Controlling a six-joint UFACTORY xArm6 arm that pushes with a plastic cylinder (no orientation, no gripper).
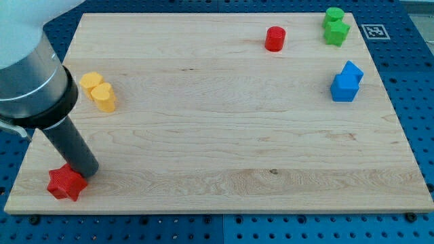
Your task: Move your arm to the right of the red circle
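Camera view: my tip point(87, 171) touches the red star point(66, 183) at the desk's point(203, 135) lower left; no pincer shows. Far away, the red circle point(274, 38) sits near the top, left of the green blocks point(335, 26).

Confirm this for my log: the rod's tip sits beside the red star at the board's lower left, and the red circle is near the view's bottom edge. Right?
Not quite. My tip does sit beside the red star at the lower left, but the red circle is near the view's top edge, left of the green blocks. The camera view shows it.
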